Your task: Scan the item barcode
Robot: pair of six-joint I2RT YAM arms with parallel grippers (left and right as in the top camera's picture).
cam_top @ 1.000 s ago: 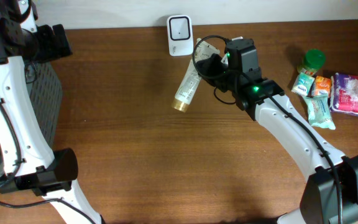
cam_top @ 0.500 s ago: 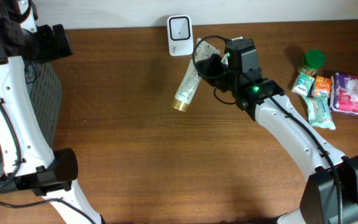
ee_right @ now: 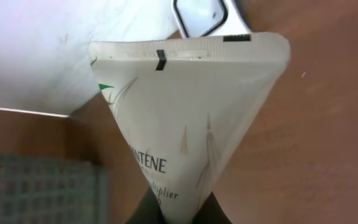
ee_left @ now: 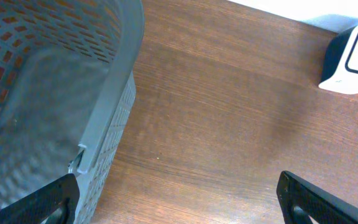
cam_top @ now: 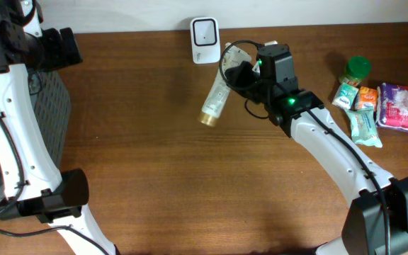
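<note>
The item is a white Pantene tube (cam_top: 216, 98) with a gold cap, held above the table. My right gripper (cam_top: 235, 74) is shut on it near its crimped end. In the right wrist view the tube (ee_right: 185, 112) fills the frame, its flat seam uppermost and my right gripper (ee_right: 179, 214) pinching it at the bottom. The white barcode scanner (cam_top: 205, 30) stands at the table's back edge, just up-left of the tube, and the scanner (ee_right: 207, 15) peeks over the seam. No barcode shows. My left gripper (ee_left: 179, 202) hangs open and empty by the basket.
A grey perforated basket (ee_left: 114, 81) sits at the table's left edge (cam_top: 52, 117). At the right edge lie a green-lidded jar (cam_top: 358, 69), small packets (cam_top: 353, 95), a wipes pack (cam_top: 365, 126) and a tissue pack (cam_top: 402, 106).
The tube has barely moved. The left arm has not moved.
</note>
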